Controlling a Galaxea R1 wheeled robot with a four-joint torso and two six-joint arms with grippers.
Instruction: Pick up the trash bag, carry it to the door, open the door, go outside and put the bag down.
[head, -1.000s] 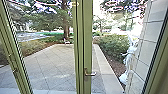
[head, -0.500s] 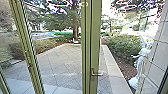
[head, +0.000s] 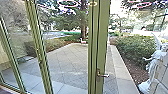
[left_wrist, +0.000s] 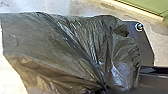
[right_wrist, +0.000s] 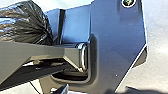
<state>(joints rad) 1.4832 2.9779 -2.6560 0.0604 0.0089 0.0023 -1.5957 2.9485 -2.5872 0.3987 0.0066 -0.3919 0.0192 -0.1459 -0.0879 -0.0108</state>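
In the head view, a green-framed glass door stands upright with its lever handle low on the frame. Both look still, and no arm is at the handle. The dark, crinkled trash bag is large in the left wrist view, its plastic drawn together into tight folds at my left gripper, which is shut on it. Part of the shiny black bag also appears in the right wrist view, beside the robot's body, with its gathered folds turned toward the jointed bar.
Beyond the glass lies a paved yard edged by a pale kerb. Bushes, a tree trunk and a white figure-like shape stand outside. More green-framed panes run along the left.
The head camera has turned to the left, bringing more of the glazed panes on that side into view. The door handle's position on its frame is unchanged.
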